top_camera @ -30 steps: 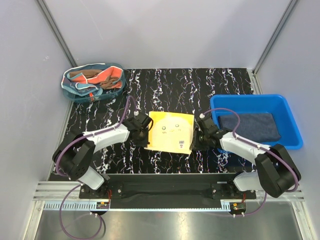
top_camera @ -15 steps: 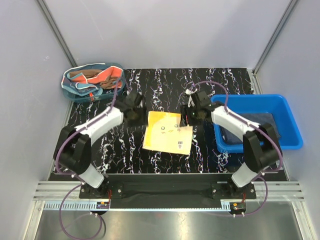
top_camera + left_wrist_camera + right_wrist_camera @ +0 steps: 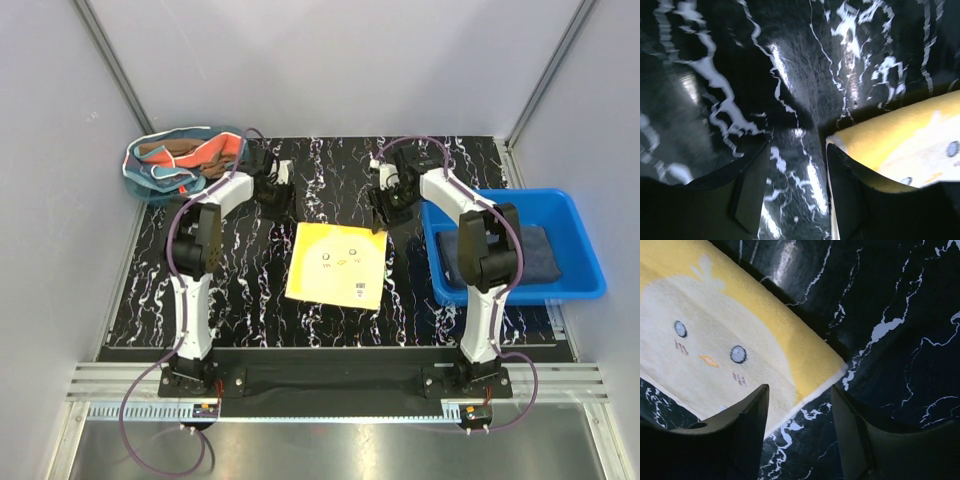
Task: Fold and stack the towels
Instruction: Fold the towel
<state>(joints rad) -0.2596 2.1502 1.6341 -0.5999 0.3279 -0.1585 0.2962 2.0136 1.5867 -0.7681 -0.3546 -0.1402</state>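
Bench (image 3: 330, 330) in black marbled finish carries a blue bin (image 3: 500, 194) at right, with a dark grey-blue towel (image 3: 535, 255) lying inside, and a teal basket (image 3: 140, 185) at far left holding crumpled orange-red and teal towels (image 3: 215, 155). Between them the yellow towel (image 3: 338, 265) lies flat, face print up. By its far left corner the left end effector (image 3: 272, 188) hovers over bare bench, fingers apart and empty. Above the far right corner the right end effector (image 3: 385, 210) is likewise spread, gripping nothing.

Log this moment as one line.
left hand: open, empty | right hand: open, empty | yellow towel: flat on table, not held | dark towel: in blue bin
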